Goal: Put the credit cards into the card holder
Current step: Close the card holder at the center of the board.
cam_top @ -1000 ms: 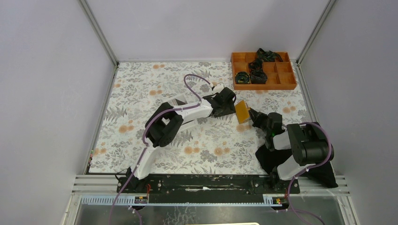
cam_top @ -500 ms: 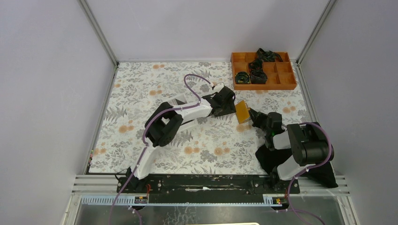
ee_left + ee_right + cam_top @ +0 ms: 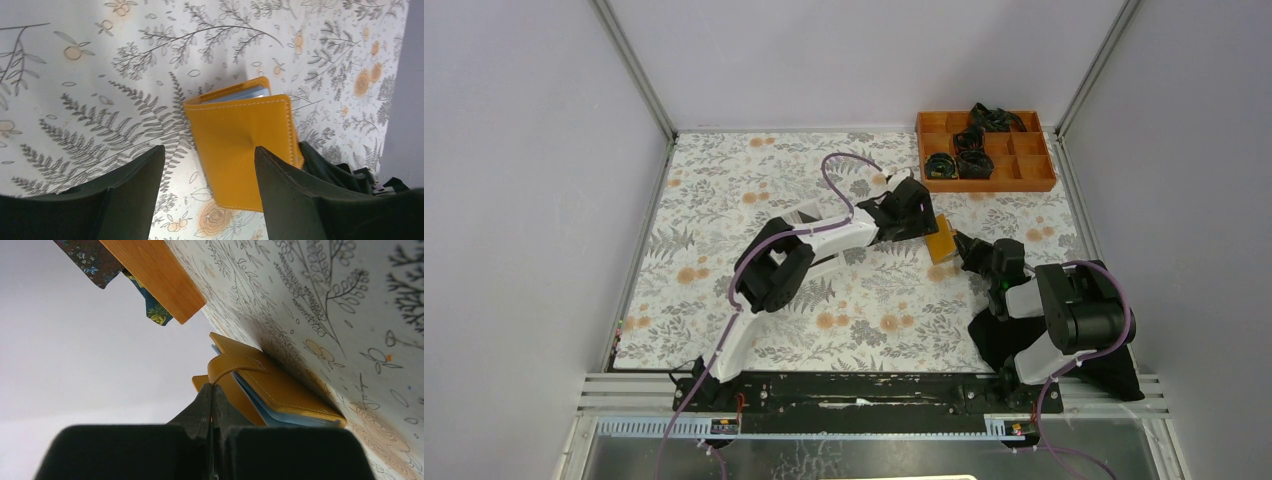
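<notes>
With the card holder (image 3: 240, 150) lying on the bench (image 3: 75, 100), pale plastic sleeves (image 3: 250, 93) tucked inside and the right claw (image 3: 211, 390) seemingly pinched shut on its strap (image 3: 240, 365), the left claw (image 3: 207, 152), jaws apart above, should descend squarely astride the cover without dragging it.

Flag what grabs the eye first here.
The orange card holder mid-table, pinched at its flap by the shut right fingers, pale blue plastic sleeves showing inside. The left fingers hang open over it. Far right corner: an orange tray of dark bundles.
</notes>
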You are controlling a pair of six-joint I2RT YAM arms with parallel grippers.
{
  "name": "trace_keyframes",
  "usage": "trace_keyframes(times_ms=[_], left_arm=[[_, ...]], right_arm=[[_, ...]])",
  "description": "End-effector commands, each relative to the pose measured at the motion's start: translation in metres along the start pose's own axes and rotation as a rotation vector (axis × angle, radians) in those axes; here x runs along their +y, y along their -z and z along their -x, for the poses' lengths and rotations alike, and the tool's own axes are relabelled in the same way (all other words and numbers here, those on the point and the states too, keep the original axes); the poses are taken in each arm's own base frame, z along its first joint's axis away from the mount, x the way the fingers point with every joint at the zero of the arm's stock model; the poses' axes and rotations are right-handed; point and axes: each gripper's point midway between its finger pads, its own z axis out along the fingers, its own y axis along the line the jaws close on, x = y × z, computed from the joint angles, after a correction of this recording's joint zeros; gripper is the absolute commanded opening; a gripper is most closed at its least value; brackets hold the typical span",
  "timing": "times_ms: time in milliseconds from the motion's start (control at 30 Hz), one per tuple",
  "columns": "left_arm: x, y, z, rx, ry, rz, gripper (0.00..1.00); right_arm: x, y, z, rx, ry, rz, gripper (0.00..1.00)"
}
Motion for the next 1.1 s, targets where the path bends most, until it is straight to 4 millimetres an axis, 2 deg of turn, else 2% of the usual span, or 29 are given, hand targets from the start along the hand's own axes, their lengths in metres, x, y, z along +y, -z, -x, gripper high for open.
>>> trace_keyframes(times_ms=[0, 133, 300, 533, 733, 867, 1067], left_arm=[[-0.025, -0.006, 0.017, -0.032, -0.031, -0.103, 0.74], [-0.025, -0.013, 0.012, -0.012, -0.049, -0.11, 0.74], [0.003, -0.032, -0.005, 0.06, -0.099, 0.016, 0.74], [0.039, -0.043, -0.028, 0.123, -0.134, 0.132, 0.74], [0.048, -0.042, -0.047, 0.175, -0.147, 0.161, 0.74], [0.052, -0.037, -0.069, 0.218, -0.175, 0.179, 0.74], [0.07, -0.033, -0.113, 0.309, -0.216, 0.226, 0.73]], right_arm=[[-0.022, -0.002, 0.014, -0.067, -0.227, -0.111, 0.0], [-0.025, -0.002, 0.014, -0.063, -0.216, -0.123, 0.0], [-0.026, -0.003, 0.012, -0.053, -0.204, -0.13, 0.0], [-0.027, -0.006, 0.007, -0.029, -0.192, -0.143, 0.0], [-0.026, -0.006, 0.014, -0.051, -0.237, -0.116, 0.0], [-0.019, -0.006, 0.016, -0.058, -0.267, -0.079, 0.0], [-0.013, -0.012, 0.023, -0.091, -0.32, -0.043, 0.0]])
